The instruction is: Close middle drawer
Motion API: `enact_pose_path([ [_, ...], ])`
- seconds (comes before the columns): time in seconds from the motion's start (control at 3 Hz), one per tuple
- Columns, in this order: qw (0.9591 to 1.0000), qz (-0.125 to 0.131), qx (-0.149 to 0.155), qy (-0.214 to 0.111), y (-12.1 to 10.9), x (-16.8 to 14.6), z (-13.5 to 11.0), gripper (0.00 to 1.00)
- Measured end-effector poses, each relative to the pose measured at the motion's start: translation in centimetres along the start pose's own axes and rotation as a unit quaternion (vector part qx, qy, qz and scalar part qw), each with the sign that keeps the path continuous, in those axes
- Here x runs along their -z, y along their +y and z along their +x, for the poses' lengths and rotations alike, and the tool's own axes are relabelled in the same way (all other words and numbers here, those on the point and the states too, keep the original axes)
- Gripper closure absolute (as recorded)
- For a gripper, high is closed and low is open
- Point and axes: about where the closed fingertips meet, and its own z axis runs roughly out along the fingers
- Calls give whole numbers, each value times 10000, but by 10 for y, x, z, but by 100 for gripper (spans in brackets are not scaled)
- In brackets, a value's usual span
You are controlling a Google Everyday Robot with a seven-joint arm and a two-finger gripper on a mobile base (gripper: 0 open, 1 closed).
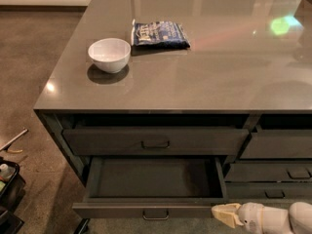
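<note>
The middle drawer (122,210) is pulled out wide under the grey counter (204,77). Its dark grey front has a small pull (156,214) at its centre, and its shallow box (156,177) is empty. Above it, the top drawer (155,140) is pushed in. My gripper (220,212), with cream-coloured fingers on a white wrist, is at the bottom right. Its fingertips are at the right end of the open drawer's front, touching or nearly touching it. The fingers look pressed together.
A white bowl (109,54) and a blue snack bag (161,33) lie on the counter. A second column of drawers (278,145) is to the right. Dark bins and tools (7,179) sit on the floor at the left.
</note>
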Motion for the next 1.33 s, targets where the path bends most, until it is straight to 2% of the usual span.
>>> enact_pose_path([
  [0.33,9998,75,-74,-190,-19,-16,3,100],
  [0.67,9996,117,-27,-256,-27,-26,-1,100],
  [1.0,9973,319,338,-560,-45,-46,-31,100],
  [1.33,9973,321,344,-565,-44,-46,-31,100],
])
